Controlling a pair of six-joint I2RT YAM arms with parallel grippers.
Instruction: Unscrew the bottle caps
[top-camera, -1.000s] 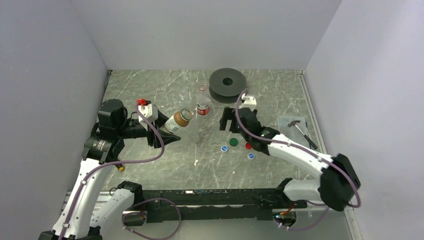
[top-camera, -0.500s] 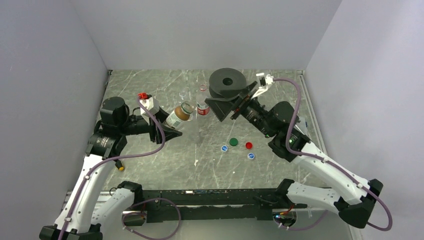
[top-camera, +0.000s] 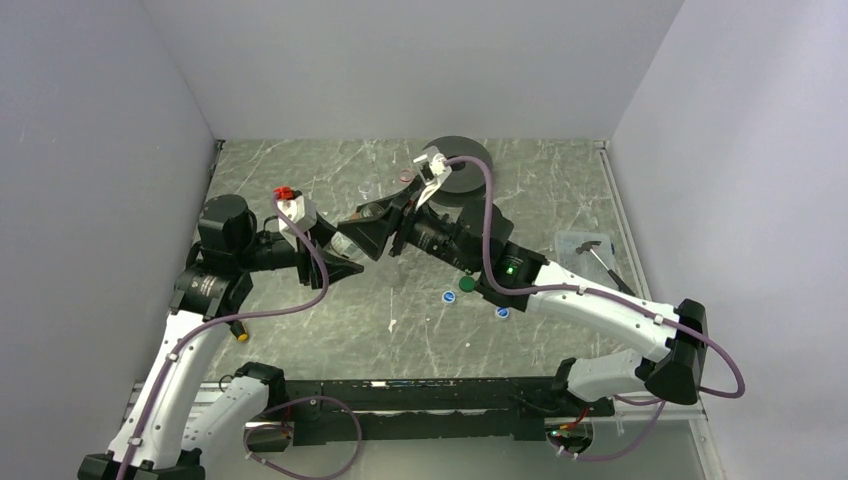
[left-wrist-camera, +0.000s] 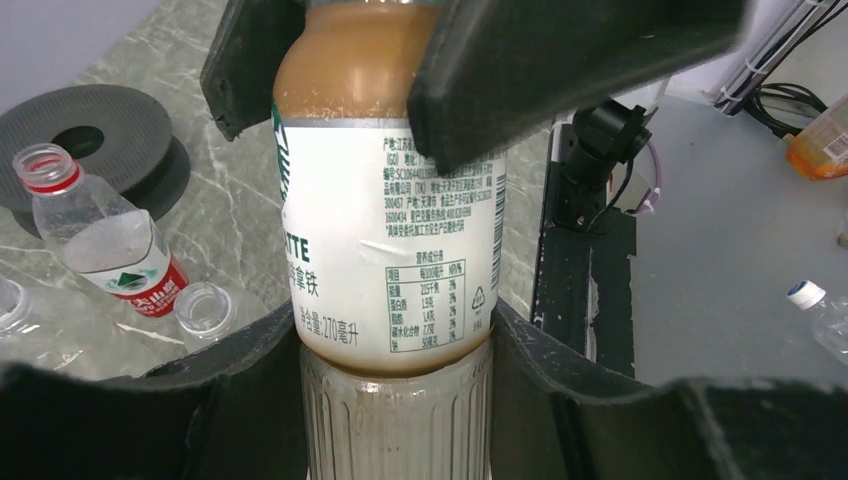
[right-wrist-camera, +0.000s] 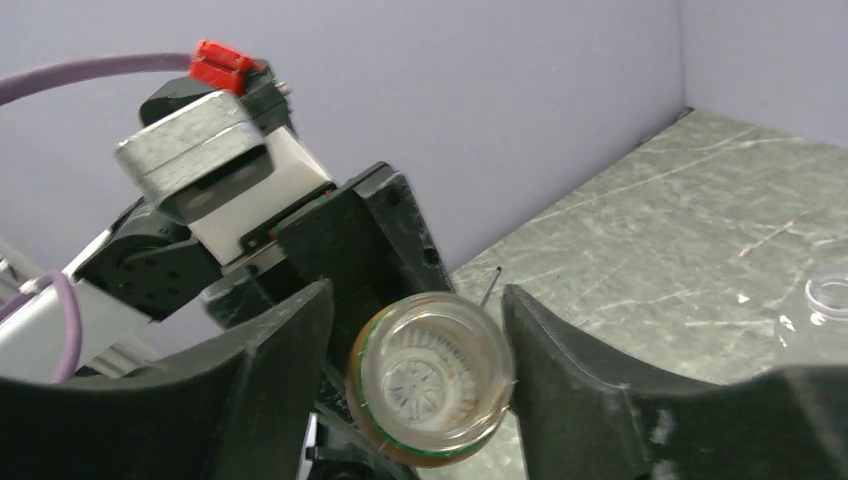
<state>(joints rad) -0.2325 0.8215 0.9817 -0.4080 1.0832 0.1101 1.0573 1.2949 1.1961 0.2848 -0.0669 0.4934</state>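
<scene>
Left fingers (left-wrist-camera: 200, 420) clamped tight; right fingers (right-wrist-camera: 600, 400) parted, facing them tip to tip.

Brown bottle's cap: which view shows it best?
Right wrist: the cap faces the lens, between the fingers of the right gripper. Left wrist shows the bottle side-on, but the picture's top edge cuts off the cap. Top external: the gripper partly covers it.

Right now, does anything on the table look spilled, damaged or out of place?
No spill or damage shows. Only the brown bottle is unusual: the left gripper holds it tilted above the table, and the right gripper stands around its cap.
</scene>
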